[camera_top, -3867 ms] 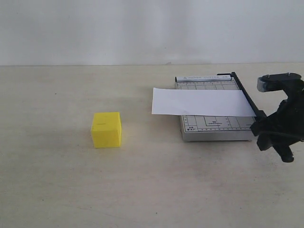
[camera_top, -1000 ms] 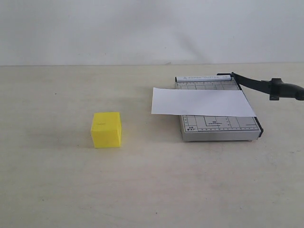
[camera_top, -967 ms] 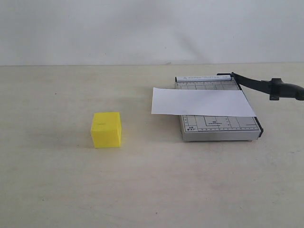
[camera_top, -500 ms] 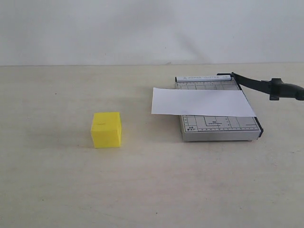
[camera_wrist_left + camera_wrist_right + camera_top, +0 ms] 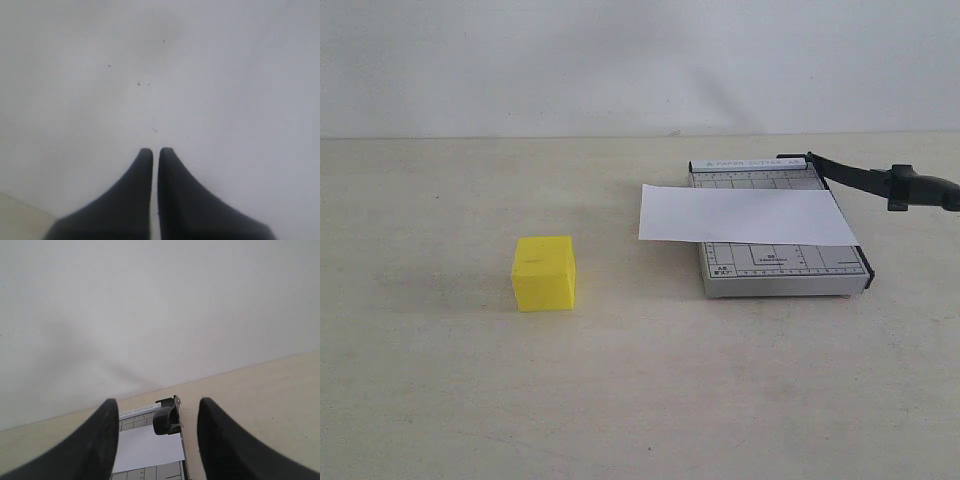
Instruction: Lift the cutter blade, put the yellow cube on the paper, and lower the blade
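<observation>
The yellow cube (image 5: 544, 273) rests on the table left of the grey cutter base (image 5: 780, 272). The white paper (image 5: 745, 215) lies across the base and overhangs its left side. The cutter blade (image 5: 880, 182) stands raised, angling up to the right from its hinge at the base's far corner. In the right wrist view its rounded handle end (image 5: 164, 420) shows head-on, beyond my open right gripper (image 5: 157, 412) and apart from it. My left gripper (image 5: 155, 152) is shut on nothing, facing a blank pale surface. Neither gripper shows in the exterior view.
A pale wall rises behind the table's far edge. The beige tabletop (image 5: 640, 400) stretches in front of the cube and the cutter.
The right arm, which was at the blade handle by the base's near right corner 3.9 s ago, has left the exterior view and the blade stands raised. Nothing on the table moved in the last second.
</observation>
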Controlling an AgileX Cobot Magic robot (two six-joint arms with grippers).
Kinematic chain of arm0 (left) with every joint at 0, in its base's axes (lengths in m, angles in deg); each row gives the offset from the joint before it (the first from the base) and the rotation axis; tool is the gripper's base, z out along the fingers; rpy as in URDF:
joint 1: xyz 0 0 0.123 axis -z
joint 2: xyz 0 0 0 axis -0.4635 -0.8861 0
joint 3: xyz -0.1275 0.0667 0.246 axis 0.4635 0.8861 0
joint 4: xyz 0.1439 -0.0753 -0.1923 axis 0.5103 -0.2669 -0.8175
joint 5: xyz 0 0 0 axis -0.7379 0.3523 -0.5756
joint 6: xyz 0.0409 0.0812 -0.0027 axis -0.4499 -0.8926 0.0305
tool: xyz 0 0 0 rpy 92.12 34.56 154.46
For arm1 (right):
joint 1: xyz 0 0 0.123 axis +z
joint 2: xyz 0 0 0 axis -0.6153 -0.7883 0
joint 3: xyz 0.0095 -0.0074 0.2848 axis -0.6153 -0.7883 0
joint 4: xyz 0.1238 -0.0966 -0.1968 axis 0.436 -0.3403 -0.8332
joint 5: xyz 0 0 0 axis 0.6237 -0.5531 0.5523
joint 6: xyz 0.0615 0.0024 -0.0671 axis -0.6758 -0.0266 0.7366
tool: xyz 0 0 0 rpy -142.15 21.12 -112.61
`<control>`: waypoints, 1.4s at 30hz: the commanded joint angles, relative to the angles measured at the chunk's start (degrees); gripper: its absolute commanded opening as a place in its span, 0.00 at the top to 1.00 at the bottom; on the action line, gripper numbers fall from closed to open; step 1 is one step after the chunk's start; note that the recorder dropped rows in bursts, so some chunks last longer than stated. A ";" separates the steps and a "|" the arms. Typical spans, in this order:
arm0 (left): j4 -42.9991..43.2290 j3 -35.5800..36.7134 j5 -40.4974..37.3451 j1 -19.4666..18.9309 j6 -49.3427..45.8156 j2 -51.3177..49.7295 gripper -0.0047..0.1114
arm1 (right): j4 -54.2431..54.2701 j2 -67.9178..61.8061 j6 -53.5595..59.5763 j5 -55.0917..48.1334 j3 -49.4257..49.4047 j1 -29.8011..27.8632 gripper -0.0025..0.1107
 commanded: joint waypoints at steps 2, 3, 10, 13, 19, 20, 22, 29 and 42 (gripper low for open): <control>54.09 -6.04 4.52 0.09 42.68 -7.95 0.92 | 0.13 0.17 0.41 0.66 -0.14 0.05 0.56; 62.89 -8.05 6.31 0.09 49.27 -12.35 0.92 | 0.13 0.17 0.41 0.66 -0.14 0.05 0.56; 74.69 -22.67 15.76 0.09 47.61 -45.88 0.92 | 0.13 0.17 0.41 0.66 -0.14 0.05 0.56; 74.69 -30.12 23.09 0.41 47.22 -60.43 0.92 | 0.13 0.17 0.41 0.66 -0.14 0.05 0.56; 74.69 -42.32 19.44 11.46 39.93 -79.67 0.92 | 0.13 0.17 0.41 0.66 -0.14 0.05 0.56; 74.45 -45.57 13.27 16.03 36.63 -84.08 0.92 | 0.13 0.17 0.41 0.66 -0.14 0.05 0.56; 73.57 -51.33 5.43 21.63 32.81 -91.09 0.92 | 0.13 0.17 0.41 0.66 -0.14 0.05 0.56; 72.20 -70.32 -1.06 29.23 32.41 -110.10 0.92 | 0.13 0.17 0.41 0.66 -0.14 0.05 0.56; 72.96 -87.52 -1.07 36.87 31.78 -127.29 0.92 | 0.13 0.17 0.41 0.66 -0.14 0.05 0.56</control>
